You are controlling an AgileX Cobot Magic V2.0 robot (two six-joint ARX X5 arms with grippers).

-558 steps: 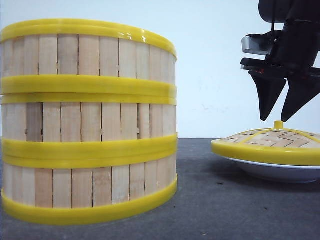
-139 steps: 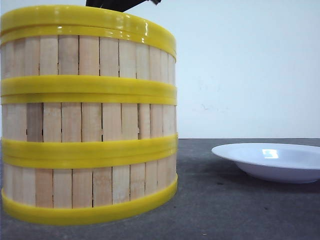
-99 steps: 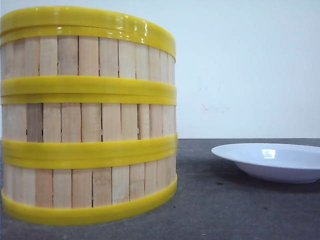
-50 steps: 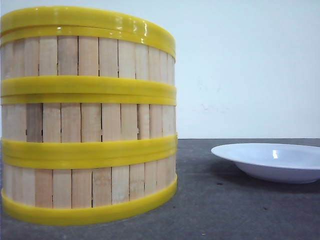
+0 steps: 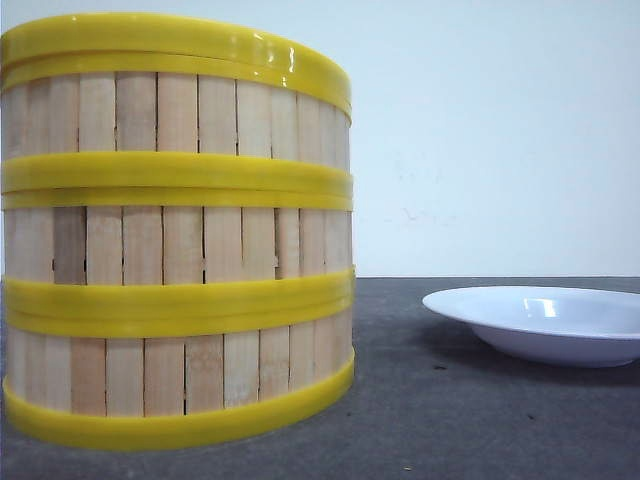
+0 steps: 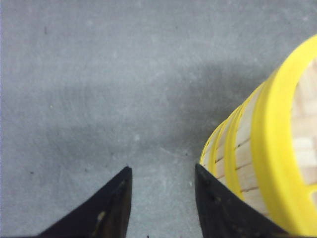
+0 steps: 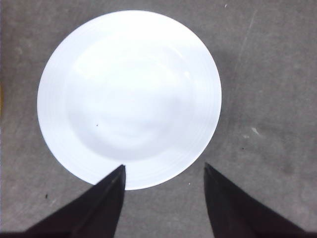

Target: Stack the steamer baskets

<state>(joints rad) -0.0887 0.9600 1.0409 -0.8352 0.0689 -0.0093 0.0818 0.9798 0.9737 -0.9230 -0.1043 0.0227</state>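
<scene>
Wood-slatted steamer baskets (image 5: 178, 235) stood stacked at left, likely light, stiff, best gripped by their rims; left gripper (image 6: 162, 181) and right gripper (image 7: 164, 178) gaped empty.

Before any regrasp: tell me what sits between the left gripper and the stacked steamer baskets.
Nothing visible. The left gripper hangs open right beside the steamer baskets, only bare table between. The plate stands apart.

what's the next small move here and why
Probably none beyond pulling both arms back. The three steamer baskets stand as one straight stack with what looks like the lid's rim on top, and the white plate is bare. The left hand and right hand are open, holding nothing.
</scene>
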